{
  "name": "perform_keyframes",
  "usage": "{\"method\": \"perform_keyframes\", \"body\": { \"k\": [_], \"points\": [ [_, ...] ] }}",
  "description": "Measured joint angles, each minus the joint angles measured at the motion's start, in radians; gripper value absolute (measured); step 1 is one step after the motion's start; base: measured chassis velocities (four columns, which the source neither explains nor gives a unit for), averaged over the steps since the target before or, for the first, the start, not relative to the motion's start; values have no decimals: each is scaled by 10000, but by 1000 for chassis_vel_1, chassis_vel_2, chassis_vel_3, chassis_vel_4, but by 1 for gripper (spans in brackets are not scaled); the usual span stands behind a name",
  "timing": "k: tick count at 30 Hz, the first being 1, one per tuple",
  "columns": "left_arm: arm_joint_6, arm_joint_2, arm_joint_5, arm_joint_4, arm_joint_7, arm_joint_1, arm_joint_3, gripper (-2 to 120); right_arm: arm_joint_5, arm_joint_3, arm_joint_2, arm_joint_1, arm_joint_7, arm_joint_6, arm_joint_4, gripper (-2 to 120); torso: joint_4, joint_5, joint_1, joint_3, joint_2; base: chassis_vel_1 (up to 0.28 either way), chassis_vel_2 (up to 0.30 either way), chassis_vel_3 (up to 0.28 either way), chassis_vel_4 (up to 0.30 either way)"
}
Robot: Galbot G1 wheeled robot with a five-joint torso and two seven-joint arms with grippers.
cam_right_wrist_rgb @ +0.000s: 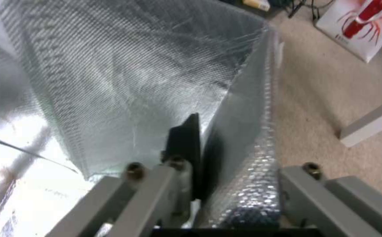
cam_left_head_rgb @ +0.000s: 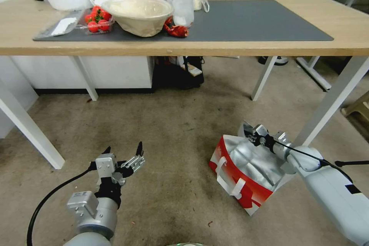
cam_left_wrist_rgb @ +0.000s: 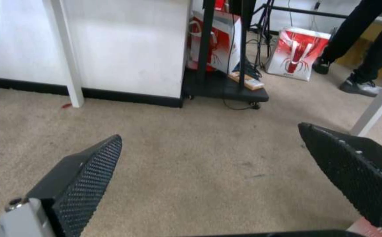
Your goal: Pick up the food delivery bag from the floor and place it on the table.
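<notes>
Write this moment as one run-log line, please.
right gripper: shut on food delivery bag wall | bag: on floor | left gripper: open, idle

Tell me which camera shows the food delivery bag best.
The head view: the whole food delivery bag stands on the floor, right gripper at its rim. The right wrist view shows mostly its foil lining; the left wrist view shows other bags.

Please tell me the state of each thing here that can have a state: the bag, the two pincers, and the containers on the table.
food delivery bag: open, on the floor.
right pincer: shut on the bag's wall.
left pincer: open, holding nothing.
beige bowl on the table: uncovered.
</notes>
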Motion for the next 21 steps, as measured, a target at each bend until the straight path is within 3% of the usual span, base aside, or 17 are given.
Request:
{"method": "perform_keyframes", "body": {
  "k": [2,12,15,21],
  "points": [
    [-12,-5,5,-4,0,1,0,100,185,16,-47,-42,-8,176,26,0,0,1,0,0,0,0,0,0,0],
    [-58,-7,28,-17,0,-21,-17,100,954,406,-428,-433,-1169,1028,494,0,0,0,0,1,0,0,0,0,0],
    [-60,-13,57,-19,0,-8,-19,100,1398,686,-642,-677,-1833,1155,799,0,-1,1,0,0,0,0,0,0,0],
    [-62,-48,137,-92,4,40,-31,100,3024,1533,-1305,-1420,-4189,1187,2012,0,-2,0,-2,0,0,0,0,0,0]
  ]
}}
